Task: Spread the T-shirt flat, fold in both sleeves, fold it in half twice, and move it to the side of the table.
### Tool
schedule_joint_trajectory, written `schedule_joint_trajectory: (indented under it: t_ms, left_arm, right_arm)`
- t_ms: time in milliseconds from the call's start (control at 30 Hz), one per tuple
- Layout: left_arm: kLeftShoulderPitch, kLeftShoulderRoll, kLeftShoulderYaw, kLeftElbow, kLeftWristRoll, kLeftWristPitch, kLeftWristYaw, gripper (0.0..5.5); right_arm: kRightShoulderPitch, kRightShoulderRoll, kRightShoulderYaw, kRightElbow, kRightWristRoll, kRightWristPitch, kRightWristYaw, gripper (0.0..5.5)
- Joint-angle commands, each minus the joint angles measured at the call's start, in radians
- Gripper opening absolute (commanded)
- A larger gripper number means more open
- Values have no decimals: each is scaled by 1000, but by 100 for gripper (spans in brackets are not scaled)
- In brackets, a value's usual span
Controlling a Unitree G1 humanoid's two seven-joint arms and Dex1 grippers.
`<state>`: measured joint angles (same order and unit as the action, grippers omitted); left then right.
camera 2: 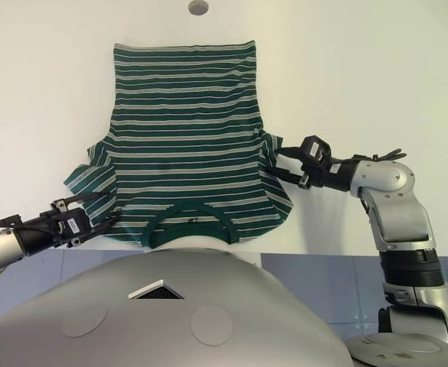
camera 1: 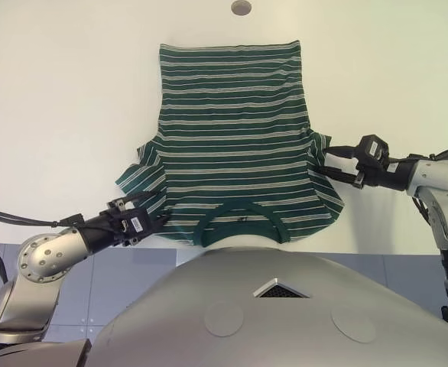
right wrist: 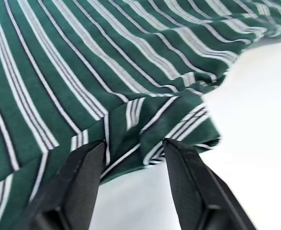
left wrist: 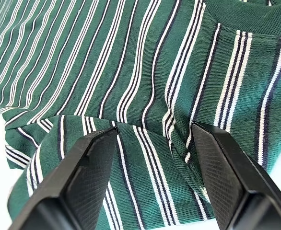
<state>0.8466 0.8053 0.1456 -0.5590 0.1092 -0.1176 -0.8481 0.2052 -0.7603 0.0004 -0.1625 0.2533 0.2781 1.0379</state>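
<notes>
A dark green T-shirt [camera 1: 235, 130] with white stripes lies on the white table [camera 1: 56, 115], collar [camera 1: 241, 214] toward me and hem at the far side. Its short sleeves are bunched at either side. My left gripper [camera 1: 157, 208] is open at the shirt's near left corner. In the left wrist view its fingers [left wrist: 90, 163] straddle the cloth by the left sleeve [left wrist: 44, 143]. My right gripper [camera 1: 327, 162] is open at the right sleeve [camera 1: 322, 149]. In the right wrist view the sleeve's edge [right wrist: 179, 124] lies between its fingers [right wrist: 183, 167].
A small grey round disc [camera 1: 241, 8] sits in the table near its far edge. Bare white tabletop lies to the left and right of the shirt. The table's near edge runs just below the collar, with grey floor tiles [camera 1: 117, 275] beyond it.
</notes>
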Motion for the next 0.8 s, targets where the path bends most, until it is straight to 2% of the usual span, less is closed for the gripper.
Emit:
schedule_joint_trajectory:
  t_ms: [33,367,533,667,800]
  left_arm:
    - [4,37,23,59,47,8,-3,284]
    - [-8,21,12,32,19,34,2,284]
    - [-11,29,18,45,14,30,-5,284]
    - [-23,41,28,65,12,12,-8,284]
    - [-31,40,-3,80,67,-15,16,284]
  right_arm:
    - [-46,-22,-16,52,-6,-35,7,224]
    - [15,-42,68,36,-80,-125,22,224]
    - [-5,-96,114,84,-233,-231,-21,224]
    - [-129,-107,144,195,-340,-348,-86,224]
    - [-359,-89,208,384,-411,-566,-80,224]
